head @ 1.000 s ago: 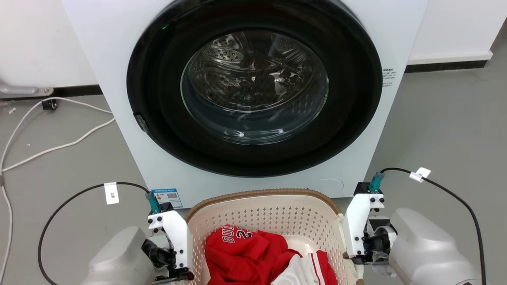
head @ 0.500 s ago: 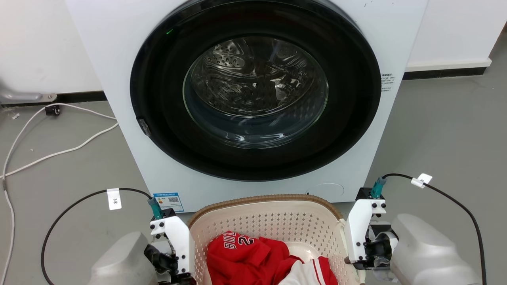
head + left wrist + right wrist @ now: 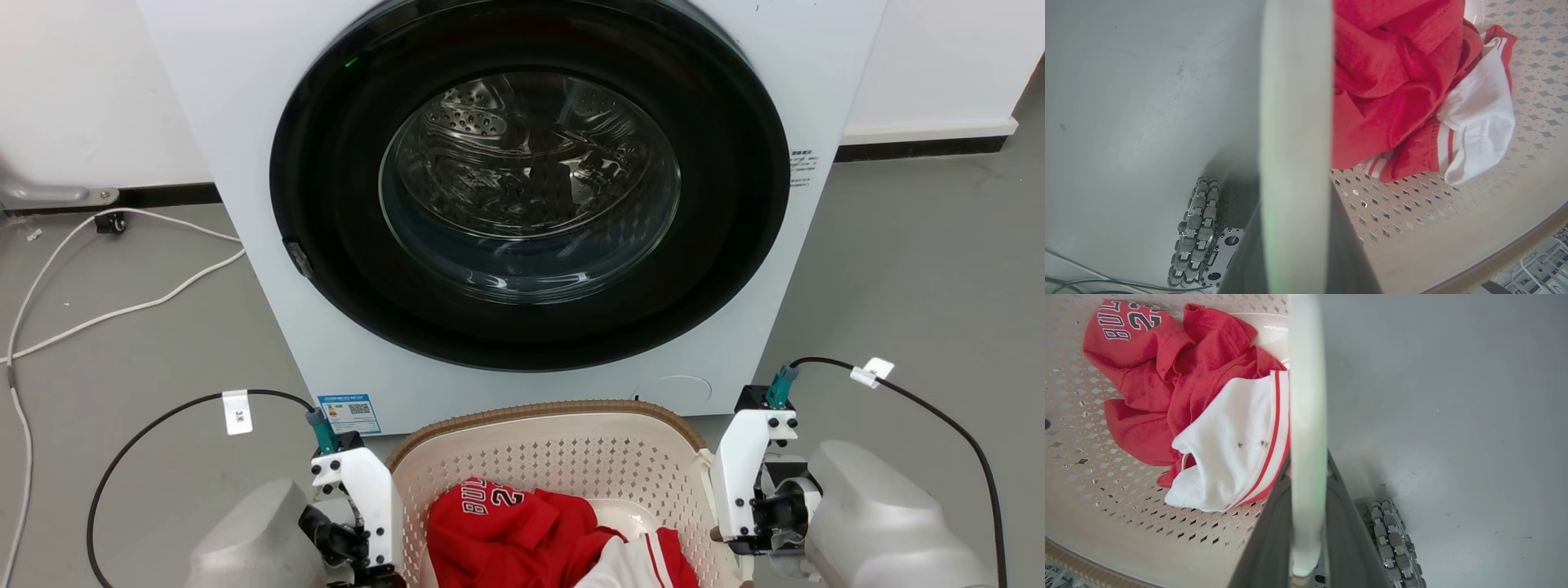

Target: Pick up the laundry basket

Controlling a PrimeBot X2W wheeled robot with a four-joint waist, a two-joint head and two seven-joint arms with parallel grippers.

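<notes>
The laundry basket (image 3: 539, 408), cream with perforated walls and a brown woven-look rim, sits at the bottom of the head view just before the washing machine. A red jersey (image 3: 498, 523) and a white-and-red garment (image 3: 629, 563) lie in it. My left gripper (image 3: 367, 563) is at the basket's left side and my right gripper (image 3: 735, 531) at its right side. In the left wrist view the left gripper (image 3: 1294, 228) is shut on a white side handle (image 3: 1294, 102). In the right wrist view the right gripper (image 3: 1308, 486) is shut on the other white handle (image 3: 1306, 396).
The white washing machine (image 3: 245, 204) with its round dark door (image 3: 531, 180) shut stands close behind the basket. White cables (image 3: 122, 306) trail over the grey floor at the left. My base's roller wheels (image 3: 1196, 232) (image 3: 1392, 543) sit beneath the handles.
The whole head picture has slid down a little, so the camera moved. Both grippers keep their hold on the handles, and the clothes lie as before.
</notes>
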